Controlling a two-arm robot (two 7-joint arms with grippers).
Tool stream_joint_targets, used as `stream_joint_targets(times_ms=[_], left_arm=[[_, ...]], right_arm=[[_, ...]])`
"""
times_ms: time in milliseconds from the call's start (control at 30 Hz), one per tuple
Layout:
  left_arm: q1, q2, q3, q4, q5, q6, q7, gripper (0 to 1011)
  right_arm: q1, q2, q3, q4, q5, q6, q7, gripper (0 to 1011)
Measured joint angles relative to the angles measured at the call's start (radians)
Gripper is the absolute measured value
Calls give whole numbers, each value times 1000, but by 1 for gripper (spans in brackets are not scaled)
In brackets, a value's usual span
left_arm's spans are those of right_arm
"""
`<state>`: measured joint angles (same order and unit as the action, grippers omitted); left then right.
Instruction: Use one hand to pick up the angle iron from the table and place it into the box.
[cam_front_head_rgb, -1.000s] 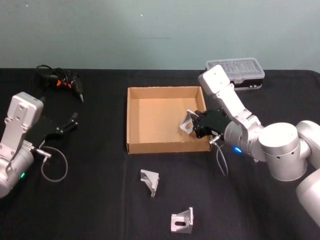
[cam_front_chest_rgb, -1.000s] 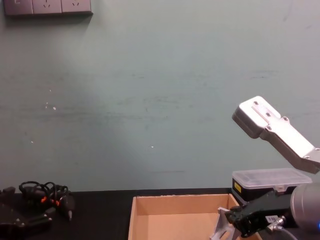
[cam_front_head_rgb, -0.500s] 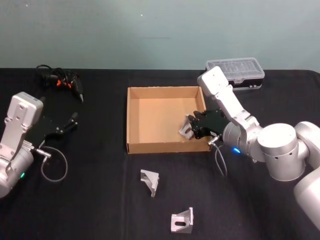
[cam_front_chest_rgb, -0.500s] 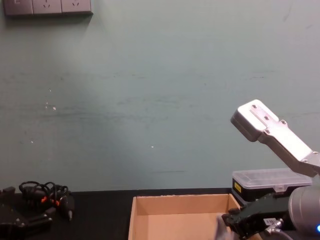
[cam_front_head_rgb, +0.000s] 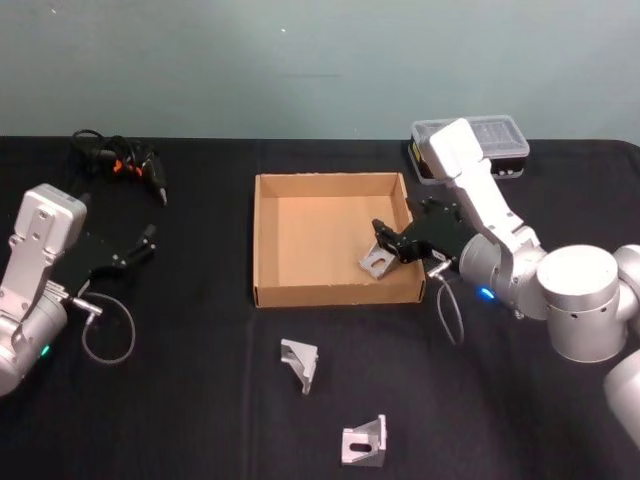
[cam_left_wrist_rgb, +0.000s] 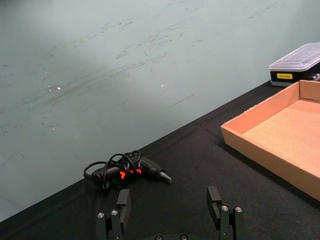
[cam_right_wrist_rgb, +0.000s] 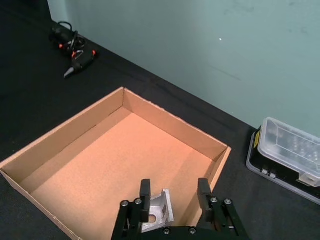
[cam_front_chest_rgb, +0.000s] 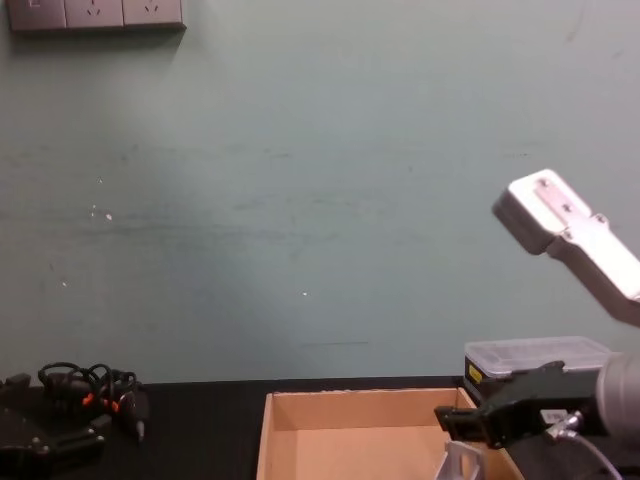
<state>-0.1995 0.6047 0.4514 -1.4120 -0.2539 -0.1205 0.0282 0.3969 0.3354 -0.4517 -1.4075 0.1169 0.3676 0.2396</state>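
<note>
A shallow cardboard box (cam_front_head_rgb: 257, 240) sits mid-table on a black table (cam_front_head_rgb: 200, 400). The right gripper (cam_front_head_rgb: 385, 240) reaches over the box's right wall, near the wall's middle. Its fingers (cam_right_wrist_rgb: 145, 192) are spread apart, gripping nothing. An angle iron (cam_front_head_rgb: 375, 261) lies on the box floor just below the fingertips, close to the right wall. In the right wrist view it sits between the two fingers, nearer one, with a gap to the other. The rest of the box floor, to the left and back, is bare. A plastic case (cam_front_head_rgb: 470, 140) stands behind the box's back right corner, near the right arm. In front of the box, well apart from it, lie a second angle iron (cam_front_head_rgb: 300, 364) and a third angle iron (cam_front_head_rgb: 364, 442). The left gripper (cam_front_head_rgb: 147, 243) rests parked at the table's left, fingers apart, near a cable bundle (cam_front_head_rgb: 120, 160)
</note>
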Motion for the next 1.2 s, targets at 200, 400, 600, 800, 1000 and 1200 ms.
stream_joint_targets(times_ms=[200,400,600,800,1000,1200], left_arm=[[0,0,0,0,0,0,0,1000],[0,0,0,0,0,0,0,1000],[0,0,0,0,0,0,0,1000],[0,0,0,0,0,0,0,1000],[0,0,0,0,0,0,0,1000],[0,0,0,0,0,0,0,1000]], right_arm=[[-37,21,31,-63,10,-8,23,788],[-81,58,66,-139,21,-20,62,940],[-119,118,102,-206,33,-45,125,1003],[-146,184,134,-260,55,-73,188,1003],[-171,264,152,-311,74,-116,250,1002],[-192,342,156,-359,96,-145,314,1002]])
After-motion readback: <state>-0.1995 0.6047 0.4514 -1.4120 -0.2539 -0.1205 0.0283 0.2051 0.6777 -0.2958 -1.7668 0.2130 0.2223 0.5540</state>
